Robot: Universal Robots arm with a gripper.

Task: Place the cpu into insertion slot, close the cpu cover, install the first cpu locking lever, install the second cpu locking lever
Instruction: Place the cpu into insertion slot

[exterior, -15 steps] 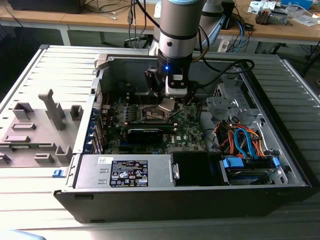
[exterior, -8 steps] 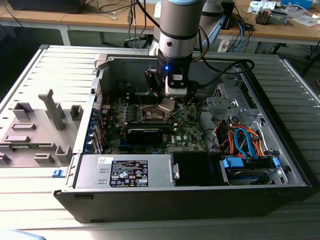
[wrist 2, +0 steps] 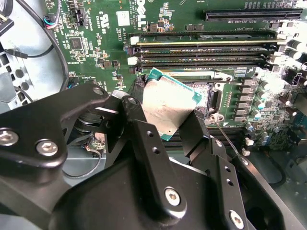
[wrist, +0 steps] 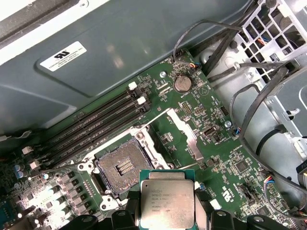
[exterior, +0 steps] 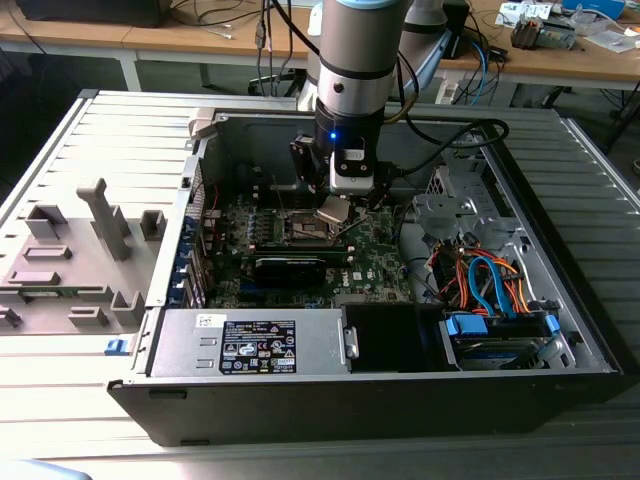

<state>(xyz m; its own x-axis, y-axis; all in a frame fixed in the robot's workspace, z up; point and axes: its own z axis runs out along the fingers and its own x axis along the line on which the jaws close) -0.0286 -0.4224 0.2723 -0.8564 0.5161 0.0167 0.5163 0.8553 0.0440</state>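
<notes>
cpu (wrist: 167, 203) | gripped between fingers (wrist: 125, 220) | near uncovered insertion slot (wrist: 122, 166), apart

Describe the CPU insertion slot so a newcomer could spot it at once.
Look inside the open computer case at the green motherboard. Beside the long black memory slots lies the insertion slot, near the cpu held in the gripper. Unlike those narrow slots, it is a dark square bed of contacts inside a silvery metal border.
</notes>
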